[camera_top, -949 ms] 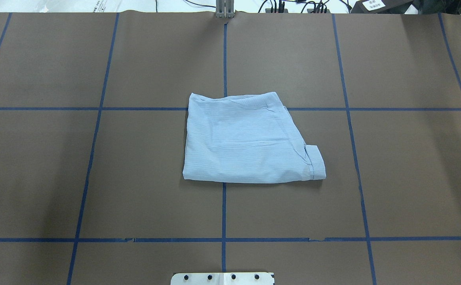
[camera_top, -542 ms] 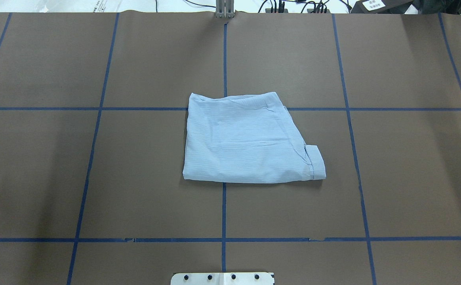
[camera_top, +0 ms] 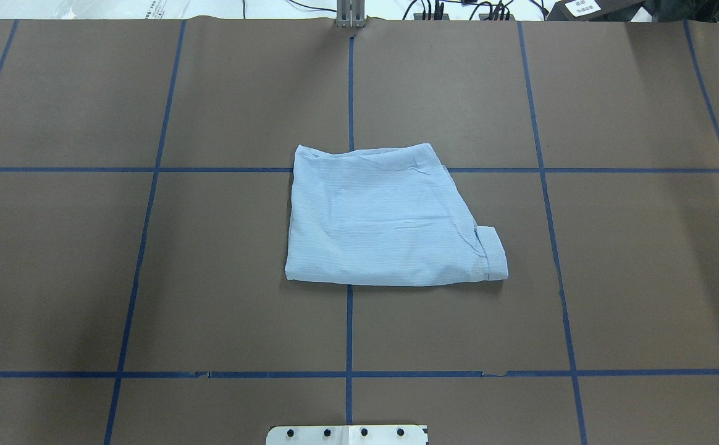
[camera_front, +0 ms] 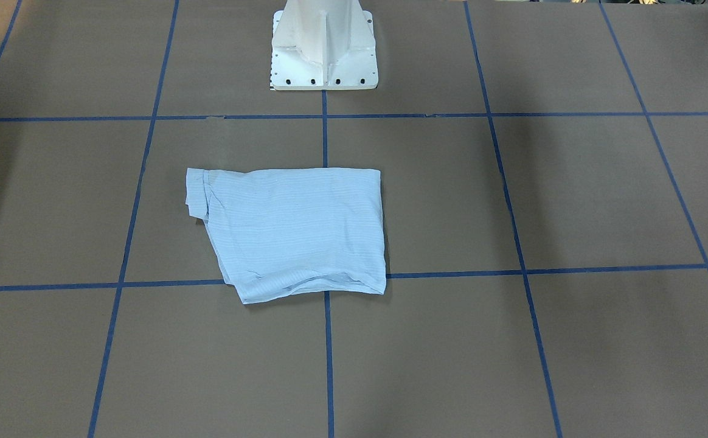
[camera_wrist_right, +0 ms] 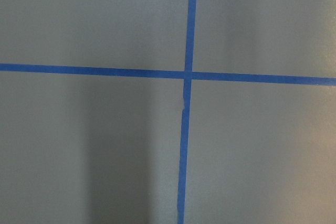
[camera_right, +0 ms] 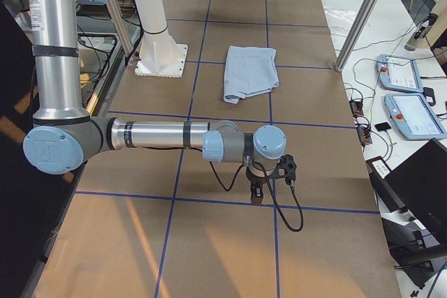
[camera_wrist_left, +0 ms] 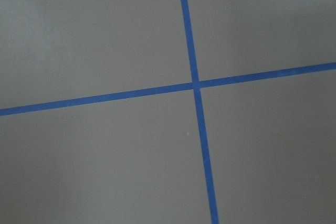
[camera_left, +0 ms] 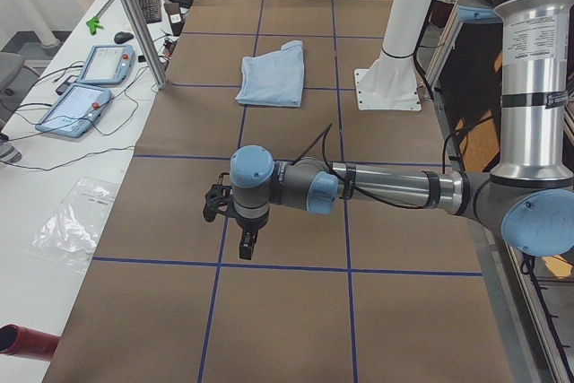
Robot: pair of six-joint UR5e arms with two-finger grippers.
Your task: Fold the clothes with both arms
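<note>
At centre of brown paper-covered desk (camera_top: 582,309) lay light blue, finely striped thin shirt (camera_top: 390,216), folded flat. My left fingers (camera_left: 245,241) and right fingers (camera_right: 255,193) hung well apart from it, toward desk ends; spread or closed, couldn't tell. Cloth likely light, limp, slippery: pinch all layers at corners.

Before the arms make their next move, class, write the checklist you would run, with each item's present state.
1. Shirt folded on the table: ok.
2. Edges tucked: not ok, a flap sticks out at the robot's right.
3. Left end effector clear of shirt: ok.
4. Right end effector clear of shirt: ok.
5. End effectors open: cannot tell.
6. Shirt in wrist views: not ok, only taped table.
</note>
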